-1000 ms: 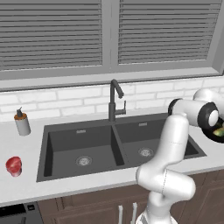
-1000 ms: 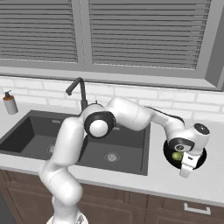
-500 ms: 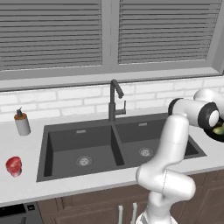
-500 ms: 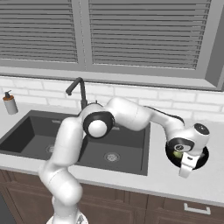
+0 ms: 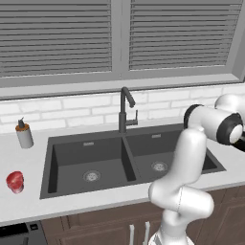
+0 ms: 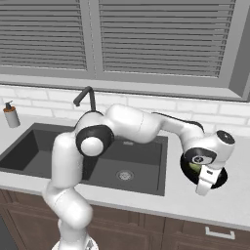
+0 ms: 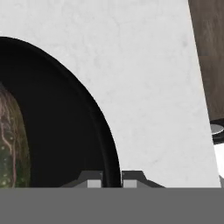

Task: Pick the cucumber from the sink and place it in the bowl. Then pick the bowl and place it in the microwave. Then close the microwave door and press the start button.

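The small black bowl (image 6: 222, 178) sits on the white counter to the right of the sink (image 6: 141, 161). The yellowish-green cucumber (image 6: 195, 167) lies inside it. My gripper (image 6: 205, 188) reaches down over the bowl's front edge. In the hand view the bowl's dark rim (image 7: 107, 144) runs straight between my two fingertips, and my gripper (image 7: 113, 181) is shut on it. At the left of that view lies the cucumber (image 7: 13, 144), against the bowl's black inside. The sink (image 5: 95, 158) basins are bare.
A dark curved faucet (image 5: 125, 107) stands behind the sink. A soap dispenser (image 5: 24, 134) and a red round object (image 5: 15, 182) sit on the counter to the sink's left. The counter's front edge and the wooden cabinet fronts (image 6: 210, 234) lie just beyond the bowl.
My jaws have closed from wide open onto the bowl's rim. The arm has moved; the bowl and the cucumber have stayed in place.
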Motion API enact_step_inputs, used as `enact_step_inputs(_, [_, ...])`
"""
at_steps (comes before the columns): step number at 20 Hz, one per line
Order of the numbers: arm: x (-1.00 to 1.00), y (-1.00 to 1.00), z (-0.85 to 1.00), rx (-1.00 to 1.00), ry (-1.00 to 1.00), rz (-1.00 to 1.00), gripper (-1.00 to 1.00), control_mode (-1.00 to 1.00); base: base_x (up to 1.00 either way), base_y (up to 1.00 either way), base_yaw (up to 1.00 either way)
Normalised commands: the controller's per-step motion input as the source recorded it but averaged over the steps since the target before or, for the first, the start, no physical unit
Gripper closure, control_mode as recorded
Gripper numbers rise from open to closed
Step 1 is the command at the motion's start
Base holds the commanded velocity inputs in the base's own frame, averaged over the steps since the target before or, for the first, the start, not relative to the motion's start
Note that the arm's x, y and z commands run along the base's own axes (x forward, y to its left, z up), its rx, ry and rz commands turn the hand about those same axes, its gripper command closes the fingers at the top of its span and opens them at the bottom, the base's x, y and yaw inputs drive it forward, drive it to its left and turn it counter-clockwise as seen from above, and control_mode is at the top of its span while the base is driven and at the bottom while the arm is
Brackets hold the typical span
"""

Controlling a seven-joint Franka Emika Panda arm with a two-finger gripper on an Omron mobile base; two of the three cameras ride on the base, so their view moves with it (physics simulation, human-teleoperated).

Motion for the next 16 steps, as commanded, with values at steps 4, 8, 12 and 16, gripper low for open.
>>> enact_step_inputs(4, [-0.45, 0.44, 0.67, 0.00, -0.02, 0.00, 1.00, -1.00, 0.00, 0.00, 0.00])
enact_step_inputs(8, [-0.29, 0.61, 0.69, 0.00, -0.01, 0.01, 1.00, -1.00, 0.00, 0.00, 0.00])
enact_step_inputs(12, [-0.25, 0.65, 0.72, -0.01, -0.01, 0.01, 1.00, -1.00, 0.00, 0.00, 0.00])
enact_step_inputs(16, [-0.22, 0.63, 0.75, -0.04, -0.04, 0.01, 1.00, -1.00, 0.00, 0.00, 0.00])
